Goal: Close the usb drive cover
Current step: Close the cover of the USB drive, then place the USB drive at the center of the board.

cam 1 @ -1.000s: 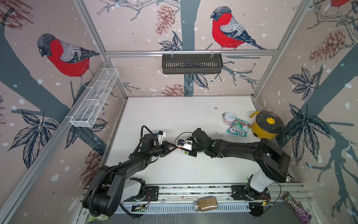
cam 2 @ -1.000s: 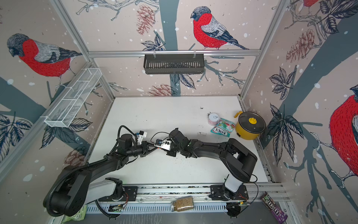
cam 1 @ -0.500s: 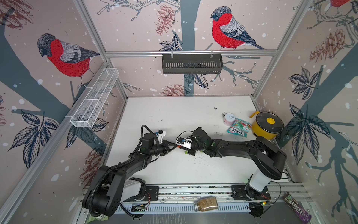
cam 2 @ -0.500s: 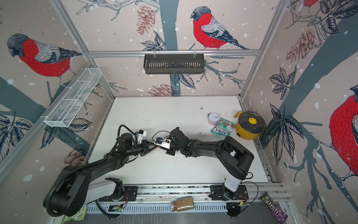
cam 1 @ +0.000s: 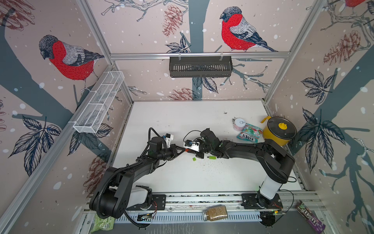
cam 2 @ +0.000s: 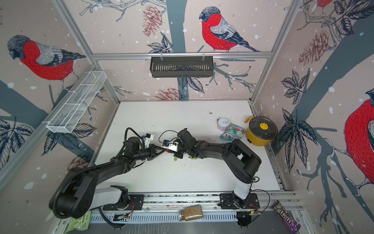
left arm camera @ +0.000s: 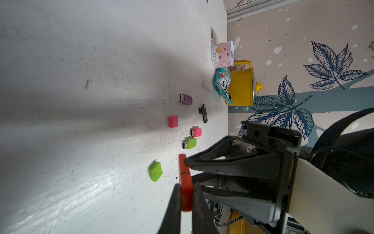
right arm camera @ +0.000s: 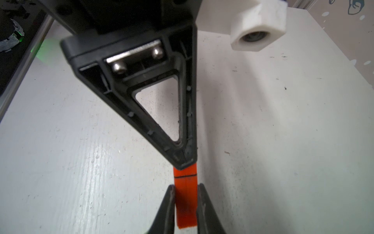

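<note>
An orange usb drive [left arm camera: 185, 182] hangs just above the white table, gripped at both ends. My left gripper [left arm camera: 186, 185] is shut on one end and my right gripper [right arm camera: 186, 186] is shut on the other. Only a thin seam between cover and body shows on the usb drive [right arm camera: 185, 178], between the two sets of fingertips. I cannot tell which end is the cover. In both top views the left gripper [cam 1: 182, 149] and right gripper [cam 1: 190, 151] meet tip to tip at the orange drive [cam 2: 166, 150], mid-table.
A loose green cap [left arm camera: 155, 171] and an open green drive [left arm camera: 189, 143] lie close by. Behind them lie a pink drive [left arm camera: 196, 132], pink cap [left arm camera: 173, 121], purple drive [left arm camera: 186, 99] and black drive [left arm camera: 203, 113]. A yellow pot [cam 1: 279, 131], candy bag [cam 1: 249, 133] and can [cam 1: 239, 123] stand at the right.
Both grippers stay clamped on the orange drive at almost the same spot. The right arm's elbow has shifted slightly.
</note>
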Robot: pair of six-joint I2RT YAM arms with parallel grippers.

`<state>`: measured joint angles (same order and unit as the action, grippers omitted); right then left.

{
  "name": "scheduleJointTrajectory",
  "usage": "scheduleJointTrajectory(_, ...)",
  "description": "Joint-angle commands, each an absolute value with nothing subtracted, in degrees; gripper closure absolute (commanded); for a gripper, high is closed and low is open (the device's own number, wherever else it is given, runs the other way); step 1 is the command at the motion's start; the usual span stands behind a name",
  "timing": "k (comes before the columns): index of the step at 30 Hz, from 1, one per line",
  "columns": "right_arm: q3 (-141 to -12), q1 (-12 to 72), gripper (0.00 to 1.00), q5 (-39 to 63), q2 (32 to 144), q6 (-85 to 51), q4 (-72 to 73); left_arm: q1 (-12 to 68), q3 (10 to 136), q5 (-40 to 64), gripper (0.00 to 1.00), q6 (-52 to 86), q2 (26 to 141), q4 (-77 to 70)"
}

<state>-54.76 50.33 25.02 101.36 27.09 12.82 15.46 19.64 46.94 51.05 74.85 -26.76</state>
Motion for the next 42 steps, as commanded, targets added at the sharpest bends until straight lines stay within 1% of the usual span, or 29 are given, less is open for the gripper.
scheduleJointTrajectory(1, -57.2, 49.5, 0.81, 29.8, 102.5, 28.7, 19.0, 15.8, 21.1, 51.7, 1.00, 50.1, 77.3, -28.2)
scheduleJointTrajectory(5, -59.8, 47.9, 0.80, 28.9, 105.1, 31.9, 14.3, 15.8, 23.3, 50.3, 1.00, 49.9, 81.4, -30.1)
scheduleJointTrajectory(8, -60.1, 46.2, 0.78, 29.0, 106.7, 33.4, 14.6, 15.8, 25.1, 50.1, 1.00, 50.1, 85.4, -32.6)
scheduleJointTrajectory(10, -60.9, 44.8, 0.73, 29.6, 107.8, 33.7, 14.2, 15.8, 26.4, 50.4, 1.00, 50.6, 88.3, -34.3)
scheduleJointTrajectory(14, -63.7, 42.7, 0.67, 29.9, 109.6, 35.7, 10.6, 15.5, 29.1, 50.3, 1.00, 51.1, 93.4, -36.8)
scheduleJointTrajectory(16, -63.3, 41.7, 0.62, 29.6, 109.0, 35.9, 10.8, 15.2, 30.5, 49.8, 1.00, 50.9, 95.3, -36.7)
scheduleJointTrajectory(17, -62.7, 41.0, 0.59, 29.8, 108.3, 36.0, 10.9, 15.0, 31.4, 49.7, 1.00, 50.8, 96.4, -36.8)
scheduleJointTrajectory(20, -61.2, 39.4, 0.54, 29.2, 106.3, 36.6, 9.8, 14.5, 33.7, 49.4, 1.00, 50.9, 99.5, -37.1)
scheduleJointTrajectory(26, -56.7, 37.2, 0.52, 27.1, 101.2, 37.1, 7.1, 14.1, 38.2, 49.4, 1.00, 53.2, 105.8, -41.0)
scheduleJointTrajectory(32, -52.1, 37.9, 0.52, 25.1, 97.6, 36.6, 5.8, 14.1, 39.9, 47.2, 1.00, 53.3, 107.8, -40.2)
scheduleJointTrajectory(33, -51.3, 37.9, 0.52, 25.0, 97.0, 36.3, 6.0, 14.1, 40.1, 47.0, 0.99, 53.2, 107.9, -40.0)
scheduleJointTrajectory(34, -50.6, 38.0, 0.52, 24.9, 96.6, 36.0, 6.1, 14.1, 40.4, 46.6, 0.96, 53.0, 108.2, -39.4)
scheduleJointTrajectory(38, -48.3, 39.1, 0.51, 23.9, 95.6, 35.8, 6.0, 13.8, 40.9, 46.5, 0.90, 53.1, 109.6, -39.0)
scheduleJointTrajectory(39, -47.9, 39.5, 0.51, 23.5, 95.3, 35.8, 5.9, 13.8, 40.9, 46.5, 0.87, 53.2, 109.7, -39.1)
scheduleJointTrajectory(42, -46.7, 40.6, 0.51, 22.8, 94.2, 36.4, 5.7, 13.6, 40.5, 45.9, 0.73, 53.0, 108.9, -38.4)
